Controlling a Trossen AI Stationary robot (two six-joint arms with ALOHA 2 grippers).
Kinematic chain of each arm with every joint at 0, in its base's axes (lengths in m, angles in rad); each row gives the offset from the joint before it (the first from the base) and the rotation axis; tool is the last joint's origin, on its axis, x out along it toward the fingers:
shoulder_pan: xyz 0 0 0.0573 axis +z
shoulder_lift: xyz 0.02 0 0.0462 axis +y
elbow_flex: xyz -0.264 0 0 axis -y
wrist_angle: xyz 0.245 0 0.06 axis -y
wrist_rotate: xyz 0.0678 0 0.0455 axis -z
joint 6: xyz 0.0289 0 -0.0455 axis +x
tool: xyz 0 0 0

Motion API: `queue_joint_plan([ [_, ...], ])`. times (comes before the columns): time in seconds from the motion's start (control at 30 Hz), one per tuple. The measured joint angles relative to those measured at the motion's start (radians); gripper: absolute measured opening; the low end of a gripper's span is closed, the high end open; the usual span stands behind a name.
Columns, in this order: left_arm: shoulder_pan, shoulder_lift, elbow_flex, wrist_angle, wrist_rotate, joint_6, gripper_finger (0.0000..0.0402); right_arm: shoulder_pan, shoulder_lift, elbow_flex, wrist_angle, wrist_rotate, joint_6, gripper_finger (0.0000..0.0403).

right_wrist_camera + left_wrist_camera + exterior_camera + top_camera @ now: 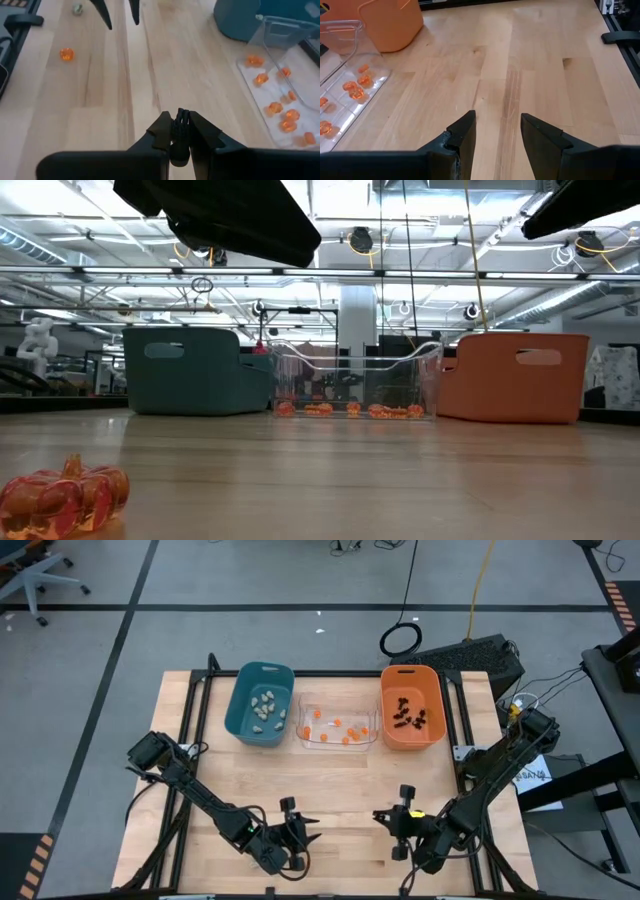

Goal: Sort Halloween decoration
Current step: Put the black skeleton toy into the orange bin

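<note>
Seen from above, three bins stand in a row at 12 o'clock on the tabletop (330,785). The teal bin (262,703) sits toward 11 and holds the pale lumps (264,707). The clear bin (337,727) is in the middle with small orange trinkets (341,730) on its floor. The orange bin (411,706) sits toward 1 and holds the black spiders (408,716). The teal and clear bins stand just beside each other, and so do the clear and orange ones.

Both arms reach in low along the 6 o'clock edge. The left gripper (303,832) is at about 7, its fingers (465,132) parted and holding nothing, with bare wood between them in its wrist view.

The right gripper (386,820) is at about 5, clenched on a black spider (180,129); the wrist view shows the spider's legs sticking up between the two closed fingers (161,131). That same view also shows the tips of the left gripper farther off, a loose orange trinket (66,54) lying on the wood near the tabletop's edge, and a small pale lump (77,8) beyond it.

In the low view the same clear orange pumpkin (62,495) lies alone on the wood very close to the camera, well apart from the bins.
</note>
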State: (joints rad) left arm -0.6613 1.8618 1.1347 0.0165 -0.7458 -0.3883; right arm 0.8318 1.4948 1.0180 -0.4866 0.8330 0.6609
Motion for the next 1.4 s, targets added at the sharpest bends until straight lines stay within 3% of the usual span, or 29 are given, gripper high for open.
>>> queue_joint_plan([
  [0.27, 0.0, 0.0, 0.0, 0.001, 0.0, -0.003, 0.0154, 0.0, 0.0, 0.0, 0.005, -0.003, 0.179, 0.0026],
  [0.47, 0.0, 0.0, 0.0, 0.001, 0.0, -0.026, 0.0154, -0.001, 0.0, 0.0, 0.005, -0.079, 0.334, 0.0026],
  [0.67, 0.0, 0.0, 0.0, 0.004, 0.0, -0.027, 0.0154, -0.001, 0.0, 0.0, 0.024, -0.079, 0.404, 0.0026],
  [1.03, 0.0, 0.0, 0.0, 0.004, 0.0, -0.036, 0.0154, -0.001, 0.0, 0.0, 0.078, -0.078, 0.332, 0.0026],
  [1.4, 0.0, 0.0, 0.0, -0.005, 0.0, -0.035, 0.0154, -0.033, -0.018, 0.0, 0.051, -0.07, -0.021, 0.0026],
])
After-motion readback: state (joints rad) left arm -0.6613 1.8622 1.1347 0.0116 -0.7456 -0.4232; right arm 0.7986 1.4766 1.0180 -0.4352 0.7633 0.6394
